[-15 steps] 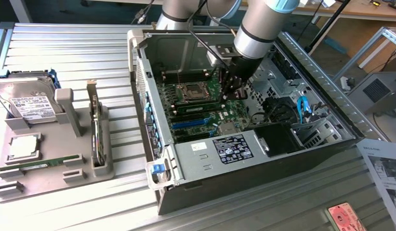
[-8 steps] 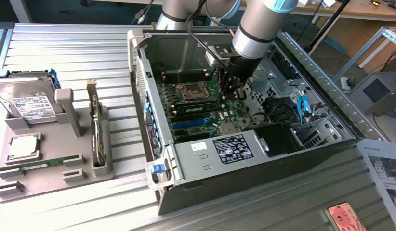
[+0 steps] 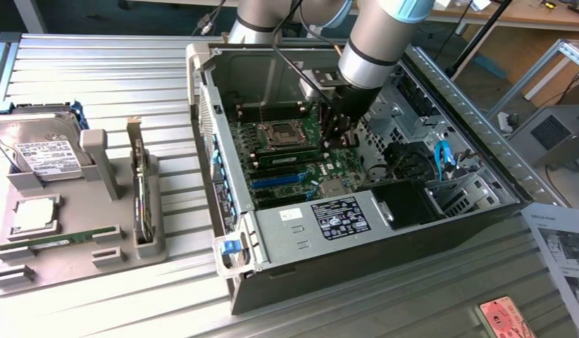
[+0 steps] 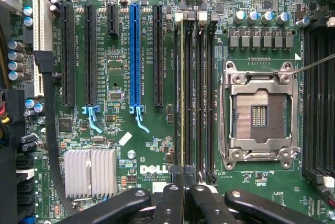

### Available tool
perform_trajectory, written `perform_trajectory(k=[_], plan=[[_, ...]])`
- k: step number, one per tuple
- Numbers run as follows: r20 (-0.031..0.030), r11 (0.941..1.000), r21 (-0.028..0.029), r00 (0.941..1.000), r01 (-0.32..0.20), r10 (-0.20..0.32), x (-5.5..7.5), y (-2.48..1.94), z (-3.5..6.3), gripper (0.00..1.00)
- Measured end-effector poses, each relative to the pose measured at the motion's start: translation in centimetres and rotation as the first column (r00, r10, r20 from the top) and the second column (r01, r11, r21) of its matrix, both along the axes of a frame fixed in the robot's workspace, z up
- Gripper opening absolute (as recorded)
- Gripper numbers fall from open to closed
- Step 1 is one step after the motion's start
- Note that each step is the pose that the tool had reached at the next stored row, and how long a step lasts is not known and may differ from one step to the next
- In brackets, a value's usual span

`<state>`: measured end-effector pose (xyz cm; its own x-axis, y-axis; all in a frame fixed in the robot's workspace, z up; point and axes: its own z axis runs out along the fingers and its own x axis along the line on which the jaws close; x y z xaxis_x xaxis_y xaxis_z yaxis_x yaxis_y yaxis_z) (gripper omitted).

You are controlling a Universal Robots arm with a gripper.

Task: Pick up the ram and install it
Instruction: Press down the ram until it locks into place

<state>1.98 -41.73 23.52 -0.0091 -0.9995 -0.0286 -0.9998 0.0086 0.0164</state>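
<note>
Inside the computer case [image 3: 270, 239], the closed hand [image 4: 184, 195] presses the ram [image 4: 182, 93] into its slot.

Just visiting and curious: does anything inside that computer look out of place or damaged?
Nothing looks broken. One oddity: a thin metal lever stands raised at a corner of the bare processor socket, beside the memory slots.

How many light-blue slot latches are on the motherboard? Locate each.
2: one light-blue latch ends a long black slot, the other ends the blue slot; more may be hidden.
</note>
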Motion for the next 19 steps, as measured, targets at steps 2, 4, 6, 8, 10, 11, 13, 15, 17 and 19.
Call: perform_trajectory(k=[2,4,6,8,10,11,13,15,17,19], plan=[[0.0004,1.0000,0.0000,1.0000,0.000,0.000,0.00,0.00,-0.14,0.11],[0.0004,1.0000,-0.0002,1.0000,0.000,0.000,0.00,0.00,-0.14,0.11],[0.0004,1.0000,-0.0002,1.0000,0.000,0.000,0.00,0.00,-0.15,0.11],[0.0006,1.0000,0.0000,1.0000,0.000,0.000,0.00,0.00,-0.21,0.11],[0.0006,1.0000,-0.0002,1.0000,0.000,0.000,0.00,0.00,-0.22,0.11],[0.0006,1.0000,-0.0002,1.0000,0.000,0.000,0.00,0.00,-0.22,0.11],[0.0006,1.0000,-0.0001,1.0000,0.000,0.000,0.00,0.00,-0.23,0.11],[0.0007,1.0000,0.0000,1.0000,0.000,0.000,0.00,0.00,-0.29,0.11],[0.0007,1.0000,-0.0003,1.0000,0.000,0.000,0.00,0.00,-0.31,0.11],[0.0008,1.0000,-0.0002,1.0000,0.000,0.000,0.00,0.00,-0.31,0.11]])
